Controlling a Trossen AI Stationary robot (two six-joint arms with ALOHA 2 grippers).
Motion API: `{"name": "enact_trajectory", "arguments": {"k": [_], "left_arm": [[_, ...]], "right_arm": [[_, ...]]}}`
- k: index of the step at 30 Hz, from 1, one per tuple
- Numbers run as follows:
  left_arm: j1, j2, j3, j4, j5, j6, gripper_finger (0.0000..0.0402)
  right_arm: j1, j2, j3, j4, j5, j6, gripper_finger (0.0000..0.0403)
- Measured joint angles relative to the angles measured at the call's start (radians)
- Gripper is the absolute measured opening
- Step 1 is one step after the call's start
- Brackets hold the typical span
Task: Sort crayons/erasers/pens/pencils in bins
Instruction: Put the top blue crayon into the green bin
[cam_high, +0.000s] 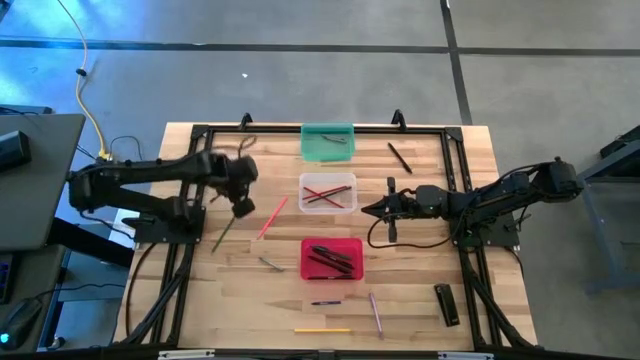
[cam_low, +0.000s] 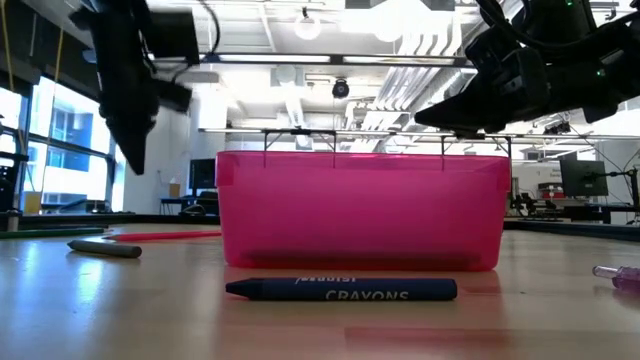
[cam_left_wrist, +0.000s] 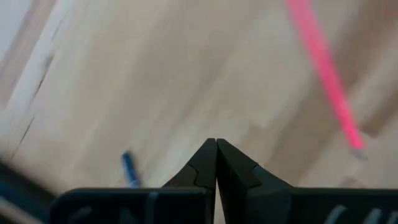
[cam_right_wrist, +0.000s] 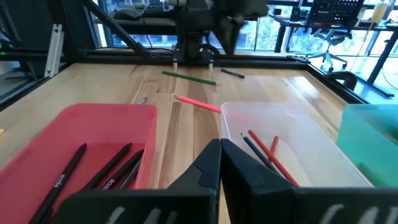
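Three bins stand in a row down the table's middle: teal (cam_high: 328, 142) at the far end, clear (cam_high: 328, 192) holding red pencils (cam_right_wrist: 273, 155) and a dark stick, and red (cam_high: 332, 258) holding dark pens (cam_right_wrist: 112, 167). My left gripper (cam_high: 243, 207) is shut and empty, above the table next to a pink pencil (cam_high: 272, 217), which also shows in the left wrist view (cam_left_wrist: 323, 68). A green pencil (cam_high: 222, 235) lies flat nearby. My right gripper (cam_high: 368, 210) is shut and empty, hovering just right of the clear and red bins.
A dark pen (cam_high: 400, 157) lies at the far right. A grey-green crayon (cam_high: 272, 263), a blue crayon (cam_low: 340, 290), a yellow pencil (cam_high: 322, 329), a purple pen (cam_high: 376, 312) and a black block (cam_high: 447, 304) lie toward the near edge. A black frame rings the table.
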Motion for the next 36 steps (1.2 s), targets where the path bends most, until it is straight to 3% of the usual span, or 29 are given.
{"name": "enact_trajectory", "arguments": {"k": [6,14,21,36], "left_arm": [[0.236,0.114,0.000,-0.030,0.054,0.060,0.0007],[0.368,0.255,0.000,-0.031,0.028,0.110,0.0081],[0.436,0.317,0.000,0.008,0.021,0.144,0.0129],[0.414,0.371,0.000,0.010,0.005,0.102,0.0102]], "right_arm": [[0.000,0.000,0.000,0.003,-0.004,0.000,0.0000],[0.000,0.000,0.000,0.007,-0.013,0.000,0.0000],[0.000,0.000,0.000,0.007,-0.019,0.000,0.0000],[0.000,0.000,0.000,0.010,-0.039,0.000,0.0000]]}}
